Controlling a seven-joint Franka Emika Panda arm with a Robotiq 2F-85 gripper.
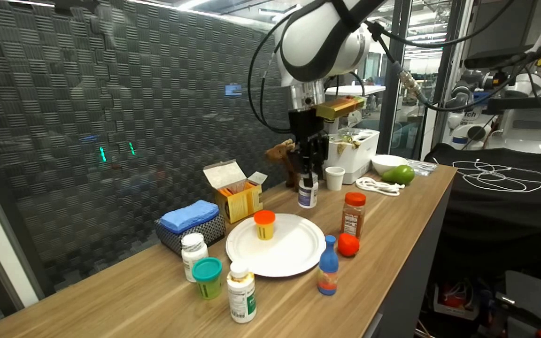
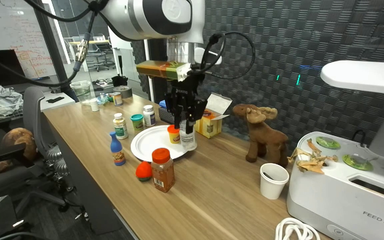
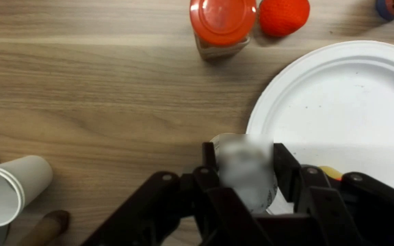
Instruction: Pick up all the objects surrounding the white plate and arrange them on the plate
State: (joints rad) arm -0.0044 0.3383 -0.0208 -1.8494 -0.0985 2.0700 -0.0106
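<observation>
My gripper (image 1: 311,172) points down with its fingers on both sides of a white bottle (image 1: 307,197), seemingly closed on it, beside the white plate's (image 1: 294,256) rim; I cannot tell whether its base touches the table. The wrist view shows this bottle (image 3: 256,199) between the fingertips (image 3: 245,157), its top blurred. A yellow tub with orange lid (image 1: 265,226) stands on the plate. Around the plate stand a red-capped spice jar (image 2: 163,175), a red strawberry-like object (image 2: 144,170), a blue bottle (image 1: 328,270), a green-label white bottle (image 1: 242,295), a teal-lidded green tub (image 1: 208,279) and another white bottle (image 1: 194,256).
A yellow carton (image 1: 240,199) and a dark box with blue cloth (image 1: 190,223) line the wall side. A brown moose toy (image 2: 262,136), a paper cup (image 2: 272,183), a white planter (image 2: 345,200) and a white cord (image 1: 379,186) are further along. The table edge runs past the spice jar.
</observation>
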